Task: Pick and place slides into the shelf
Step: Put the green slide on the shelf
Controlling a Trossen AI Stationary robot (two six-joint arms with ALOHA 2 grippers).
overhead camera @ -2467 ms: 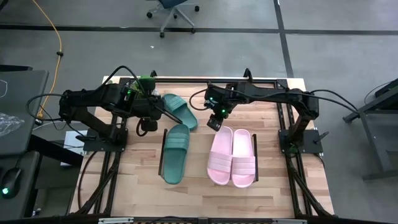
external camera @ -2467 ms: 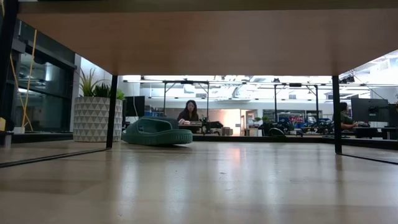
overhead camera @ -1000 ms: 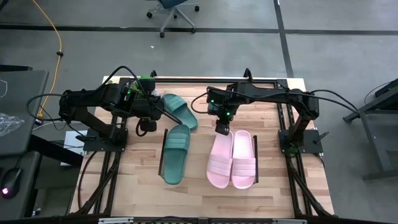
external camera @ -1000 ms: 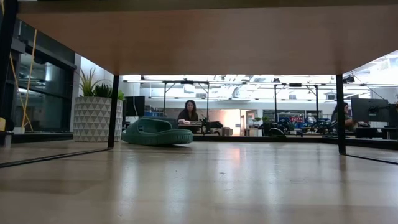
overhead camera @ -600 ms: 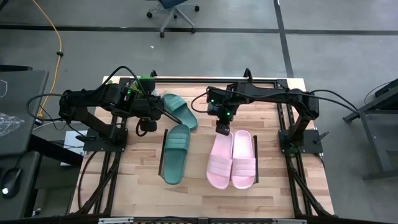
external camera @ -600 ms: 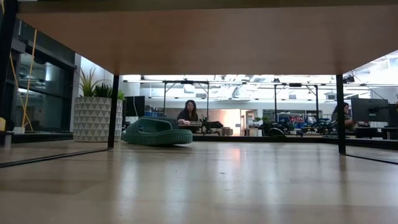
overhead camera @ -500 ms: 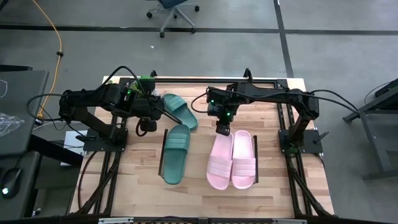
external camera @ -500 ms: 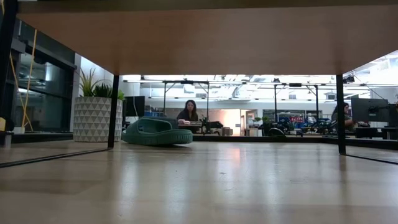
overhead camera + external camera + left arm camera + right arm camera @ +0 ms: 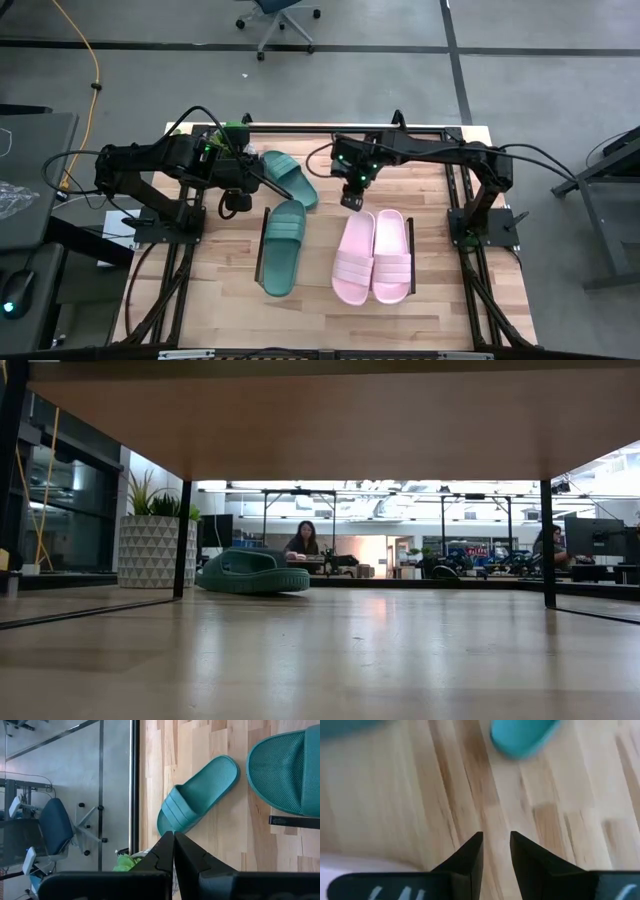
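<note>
Spreading across the middle of the high view, the light wood bench [image 9: 320,310] sits on a grey floor, edged by a black frame. An office chair [image 9: 278,12] stands at the top of the frame. The low view looks under a wooden board into an open office with a potted plant [image 9: 152,550] at left and a seated person [image 9: 303,540] in the distance.

Two pink slides [image 9: 374,254] lie side by side right of centre, touching. One teal slide [image 9: 283,246] lies left of centre; the second teal slide [image 9: 290,177] lies angled above it, near the bench's upper edge.

The right pincer [image 9: 353,198] hangs just above the pink pair's upper end, fingers parted, gripping nothing. The left pincer [image 9: 231,207] waits at centre left, beside the teal slides, fingers pressed shut and empty.
</note>
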